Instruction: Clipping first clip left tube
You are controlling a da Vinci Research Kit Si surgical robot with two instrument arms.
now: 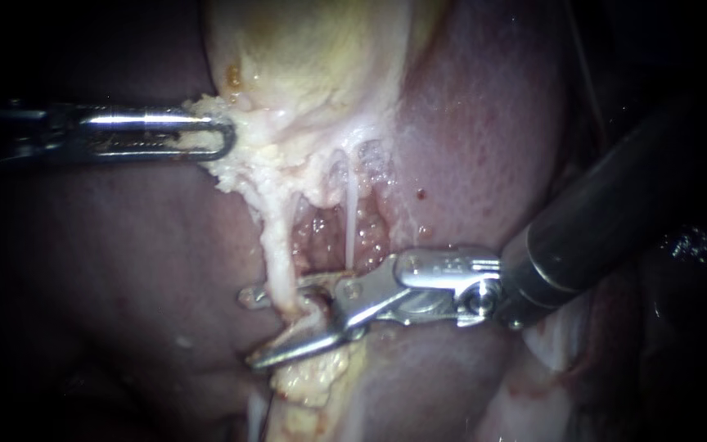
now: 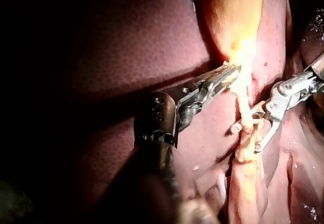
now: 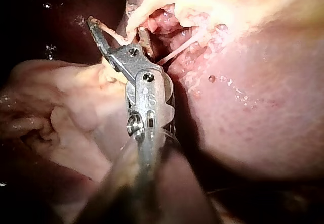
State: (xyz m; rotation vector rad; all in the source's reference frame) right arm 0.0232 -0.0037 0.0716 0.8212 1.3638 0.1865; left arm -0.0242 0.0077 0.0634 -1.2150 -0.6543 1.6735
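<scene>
In the endoscope view the left tube is a thick pale strand running down from the gallbladder. My right instrument comes in from the right, and its jaws stand open astride this tube, one on each side, low on the strand. The thin white right tube lies just beyond, untouched. My left instrument is shut on the fatty edge of the gallbladder and holds it out to the left. The left wrist view shows the same grip, with the other instrument's jaws around the tube.
Dark red liver surrounds the field on both sides. Raw pink tissue shows in the window between the two tubes. Yellow fat hangs below the right instrument's jaws.
</scene>
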